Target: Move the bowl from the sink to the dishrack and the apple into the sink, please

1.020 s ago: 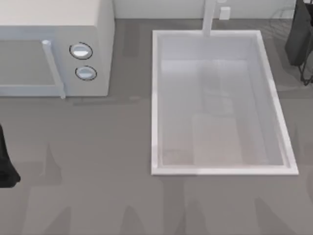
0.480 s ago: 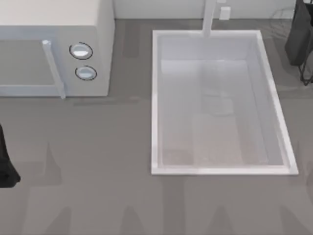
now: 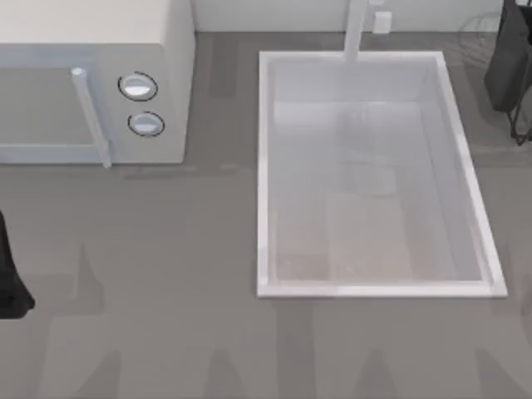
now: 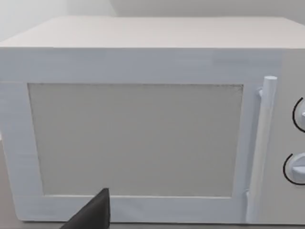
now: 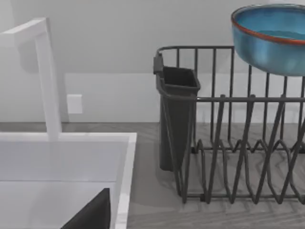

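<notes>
Blue glazed ceramic is showing in my right wrist view: the bowl (image 5: pixel 271 38), with its thin red rim line, is sitting high against the upper wires of the dishrack (image 5: pixel 228 143), and I cannot tell what is bearing it. A dark cutlery holder (image 5: pixel 175 109) is hanging on the rack's end nearest the sink (image 5: pixel 66 157), whose white rim and faucet post (image 5: pixel 47 76) are lying just beside the rack on the grey desk (image 5: pixel 147 181). A dark wedge of my right hand (image 5: pixel 90 212) is showing at the frame's edge over the basin, and I cannot tell how its fingers are standing. From above, the sink (image 3: pixel 370 289) is lying right of centre, and the rack's faint wires (image 3: pixel 478 33) are showing at the far right corner beside the dark cutlery holder (image 3: pixel 511 58). My left arm (image 3: pixel 10 274) is sitting at the desk's left edge, facing the white microwave (image 4: pixel 143 67); I cannot tell the state of my left hand (image 4: pixel 93 214) either.
</notes>
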### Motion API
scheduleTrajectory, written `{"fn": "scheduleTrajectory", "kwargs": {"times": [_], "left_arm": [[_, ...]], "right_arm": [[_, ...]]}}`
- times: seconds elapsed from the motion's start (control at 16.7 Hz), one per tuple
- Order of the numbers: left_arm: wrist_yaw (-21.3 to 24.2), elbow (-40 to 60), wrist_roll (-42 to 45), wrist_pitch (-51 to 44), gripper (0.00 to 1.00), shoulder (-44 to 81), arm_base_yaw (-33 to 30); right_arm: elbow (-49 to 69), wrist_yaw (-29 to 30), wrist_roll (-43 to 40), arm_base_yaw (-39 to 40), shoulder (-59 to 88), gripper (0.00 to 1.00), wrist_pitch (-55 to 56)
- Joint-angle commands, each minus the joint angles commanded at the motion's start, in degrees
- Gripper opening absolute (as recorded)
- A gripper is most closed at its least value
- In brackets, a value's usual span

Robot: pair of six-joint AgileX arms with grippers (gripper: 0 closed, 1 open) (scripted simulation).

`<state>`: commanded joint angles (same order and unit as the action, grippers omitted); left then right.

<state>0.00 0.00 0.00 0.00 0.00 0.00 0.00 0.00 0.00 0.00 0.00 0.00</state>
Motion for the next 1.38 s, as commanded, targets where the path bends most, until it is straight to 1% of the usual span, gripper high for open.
{"fn": "scheduleTrajectory", "kwargs": {"times": [1.08, 1.2, 1.38], "left_arm": [[0.00, 0.00, 0.00, 0.00, 1.00, 0.00, 0.00], [0.00, 0.00, 0.00, 0.00, 1.00, 0.00, 0.00], [0.00, 0.00, 0.00, 0.00, 1.00, 0.00, 0.00]], "right_arm": [[0.08, -0.01, -0.01, -0.01, 0.08, 1.00, -0.06], [1.84, -0.14, -0.33, -0.19, 1.96, 1.00, -1.79], [7.78, -0.32, -1.43, -1.12, 9.28, 1.00, -8.01]]}}
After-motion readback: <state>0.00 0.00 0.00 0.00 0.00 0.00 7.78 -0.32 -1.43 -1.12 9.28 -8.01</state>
